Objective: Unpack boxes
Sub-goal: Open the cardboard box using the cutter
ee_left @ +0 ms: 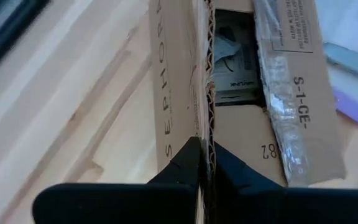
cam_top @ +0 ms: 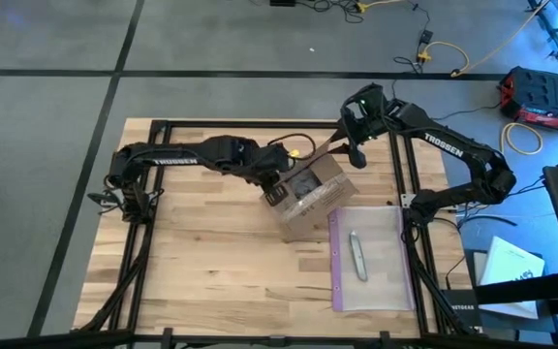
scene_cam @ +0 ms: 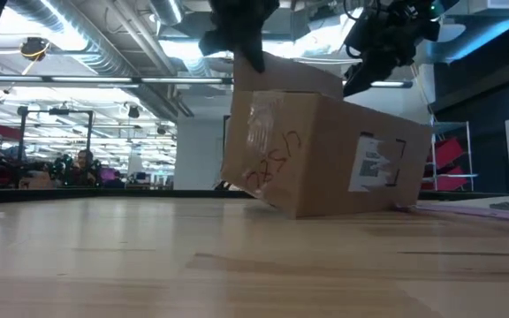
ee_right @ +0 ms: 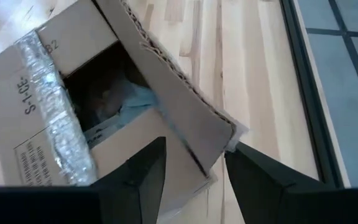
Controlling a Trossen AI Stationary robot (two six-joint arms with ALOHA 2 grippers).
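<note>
Near the middle of the bench (cam_top: 192, 262), the left tool (ee_left: 202, 163) is pinching one cardboard flap of the box (cam_top: 308, 194), its fingers pressed together on the edge. The right tool (ee_right: 194, 165) is gripping the opposite flap. Between the parted flaps, pale wrapped contents are showing inside. Beside the box, a clear bag (cam_top: 371, 260) is holding a grey tool (cam_top: 357, 256).

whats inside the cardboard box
Through the cardboard box's open flaps, something pale and crumpled shows, like paper or a bag, with dark printed packaging beside it. Flaps and shadow hide what lies deeper.
</note>
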